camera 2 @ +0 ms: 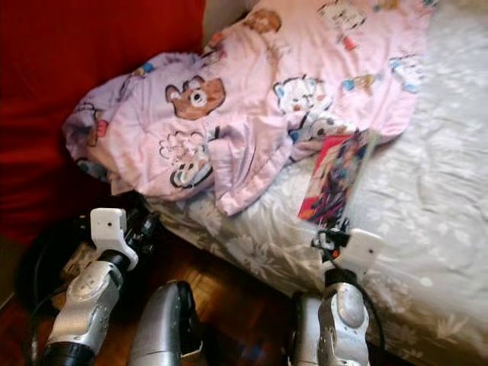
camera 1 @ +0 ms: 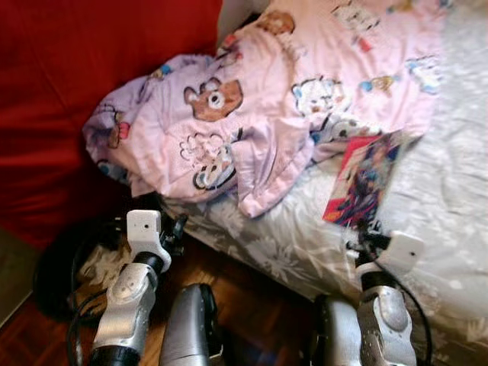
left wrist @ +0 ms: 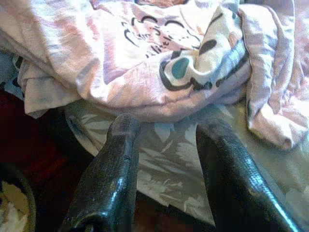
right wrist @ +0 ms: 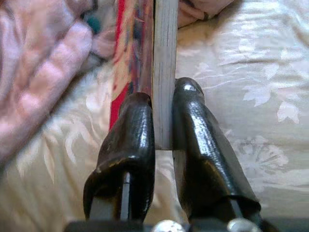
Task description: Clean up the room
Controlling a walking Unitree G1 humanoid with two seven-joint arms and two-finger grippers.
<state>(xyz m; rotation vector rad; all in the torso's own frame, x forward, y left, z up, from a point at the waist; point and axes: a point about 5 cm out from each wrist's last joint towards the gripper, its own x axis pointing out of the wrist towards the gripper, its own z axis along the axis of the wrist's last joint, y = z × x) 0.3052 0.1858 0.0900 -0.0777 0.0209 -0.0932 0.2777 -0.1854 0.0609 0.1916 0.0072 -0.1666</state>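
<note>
Nearest the camera, 2 silver robot arms reach forward over a dark wooden floor point(camera 1: 252, 305) toward the side edge of a bed point(camera 1: 457, 191).

The right gripper point(right wrist: 161, 121) is clamped on the near end of a thin book point(camera 1: 361, 177), its 2 black fingers pressed against either face of the cover. The book has a red border and a busy, colourful picture, and it stands on its edge, lifted at the near end, above the grey floral bedsheet point(camera 2: 427, 206) close to the bed's near edge. Its far end reaches the hem of a quilt.

The left gripper point(left wrist: 166, 145) is empty, its 2 fingers spread apart with a clear gap between them. It hovers just off the bed's near edge, pointing at the sheet's overhang and the bunched lower fold of the quilt.

Low beside the left arm on the floor sits a dark round container point(camera 1: 53, 267), possibly a bin, with something pale inside; the view there is too dim to be sure.

Farther back, the pink quilt point(camera 1: 290, 91) printed with cartoon bears and animals lies crumpled across the bed, its heaped end spilling over the bed's left edge.

Behind it rises a red backdrop point(camera 1: 76, 91).
</note>
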